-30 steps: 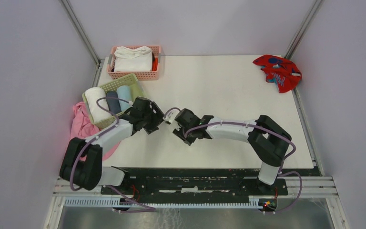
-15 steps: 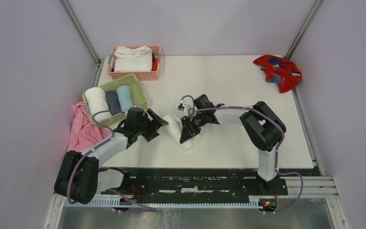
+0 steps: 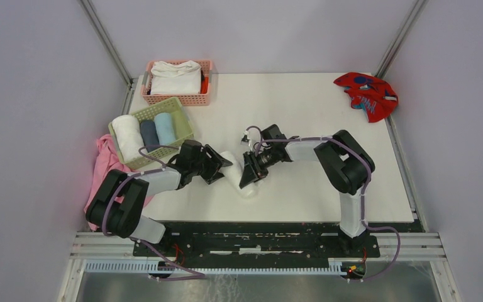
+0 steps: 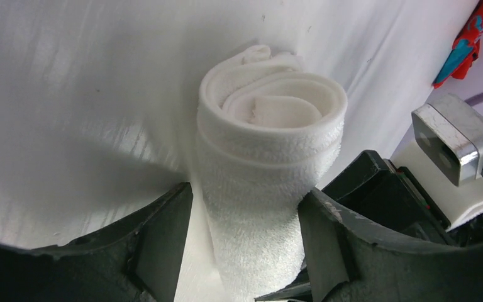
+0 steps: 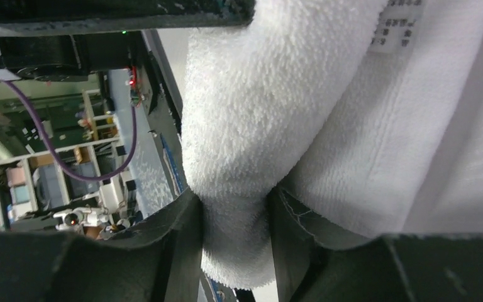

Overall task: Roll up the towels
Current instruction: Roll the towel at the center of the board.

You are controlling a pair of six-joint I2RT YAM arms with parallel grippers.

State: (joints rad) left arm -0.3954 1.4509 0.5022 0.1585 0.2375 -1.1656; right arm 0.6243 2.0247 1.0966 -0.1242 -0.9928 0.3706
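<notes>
Right pincer (image 5: 236, 236) nips white towel (image 4: 270, 145), seen only wrist-side; left pincer (image 4: 245, 251) spread, straddling it.

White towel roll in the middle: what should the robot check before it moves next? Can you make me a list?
1. The white towel roll is wound up neatly: ok.
2. The right tool pinches the roll's cloth: ok.
3. The left tool has one finger on each side of the roll: ok.
4. The left tool really squeezes the roll: cannot tell.
5. The green basket has room beside the light blue roll: ok.
6. The red towel is rolled: not ok, it lies crumpled at the far right corner.
</notes>
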